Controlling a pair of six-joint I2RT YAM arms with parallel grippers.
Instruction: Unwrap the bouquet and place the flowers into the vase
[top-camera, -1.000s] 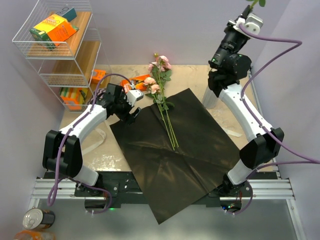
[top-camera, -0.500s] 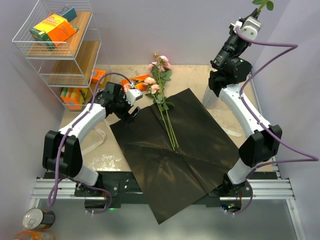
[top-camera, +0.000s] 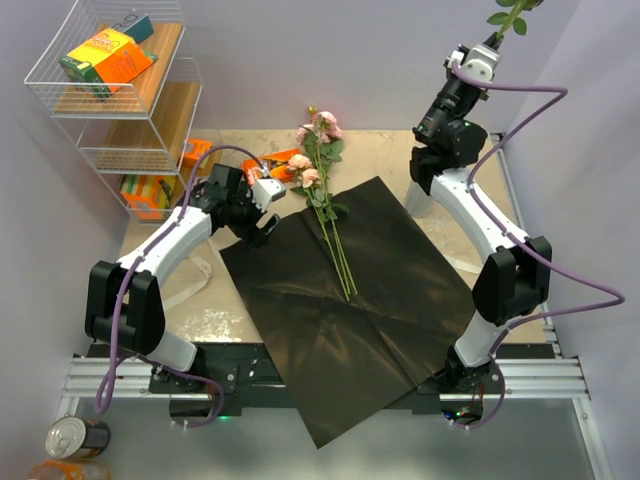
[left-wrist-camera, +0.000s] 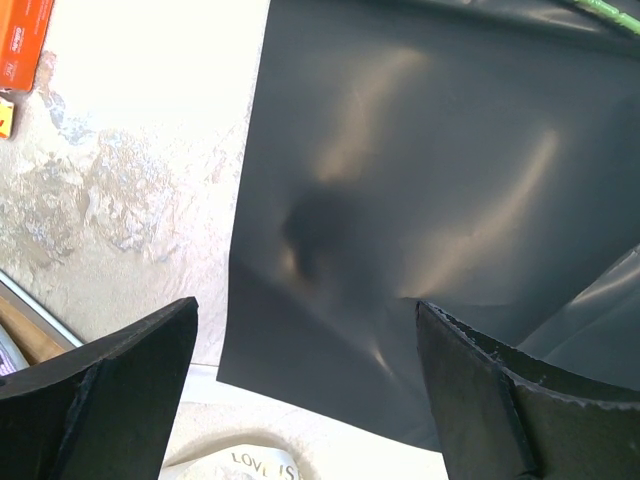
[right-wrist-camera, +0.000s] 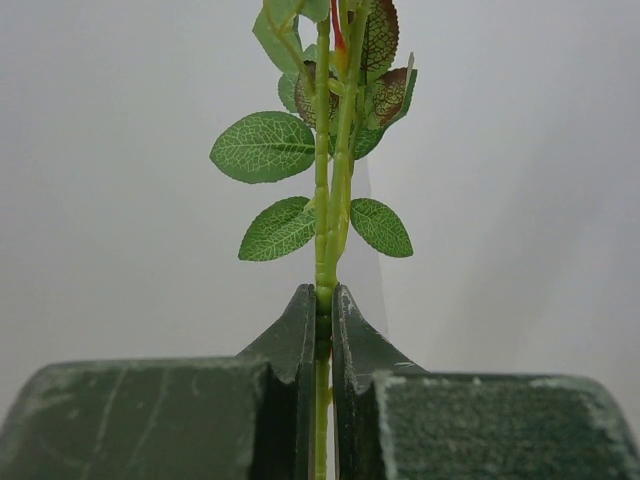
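The black wrapping sheet (top-camera: 370, 310) lies unfolded on the table. Pink flowers (top-camera: 318, 150) rest across its far edge, and their stems (top-camera: 340, 255) run onto the sheet. My left gripper (top-camera: 265, 228) hovers open over the sheet's left corner (left-wrist-camera: 300, 300) with nothing between its fingers. My right gripper (top-camera: 492, 42) is raised high at the back right, shut on a green leafy flower stem (right-wrist-camera: 322, 200) that points upward; its leaves (top-camera: 512, 10) reach the top edge of the top view. The pale vase (top-camera: 421, 197) stands below, partly hidden by the right arm.
A wire shelf rack (top-camera: 120, 100) with boxes stands at the back left. Orange packets (top-camera: 280, 162) lie beside the flower heads. A white printed ribbon (left-wrist-camera: 250, 462) lies on the marble just off the sheet's corner. A tin can (top-camera: 70, 436) sits below the table's near-left corner.
The right arm has lowered its raised gripper a little with the stem. The left arm, the sheet and the flowers have not moved.
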